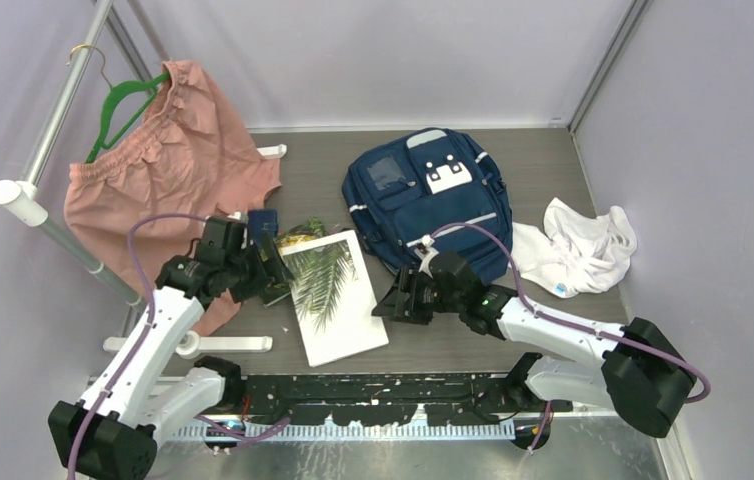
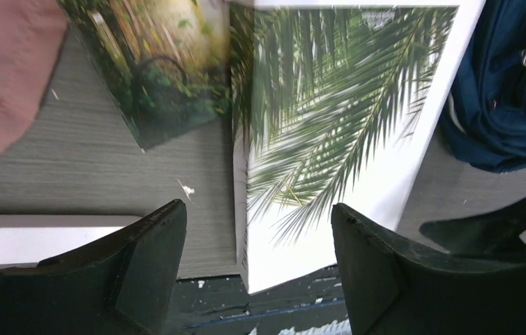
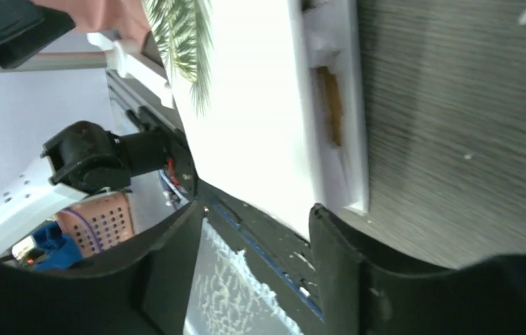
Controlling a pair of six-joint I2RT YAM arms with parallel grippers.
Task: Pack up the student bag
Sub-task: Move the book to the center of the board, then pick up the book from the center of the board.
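Both pincers are open on either side of the palm-leaf panel (image 1: 338, 300), and the student bag (image 1: 423, 200) lies flat at mid-table behind it.

The left gripper (image 2: 257, 216) straddles the panel's left edge with its jaws wide and empty. The right gripper (image 3: 254, 220) is parted at the panel's near right corner and grips nothing. Bare table (image 1: 303, 180) shows between the bag and the pink shorts (image 1: 168, 170). The white cloth (image 1: 578, 250) crowds the bag's right edge.

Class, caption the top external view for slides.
Left gripper and right gripper flank a white palm-leaf board beside a navy fabric backpack.
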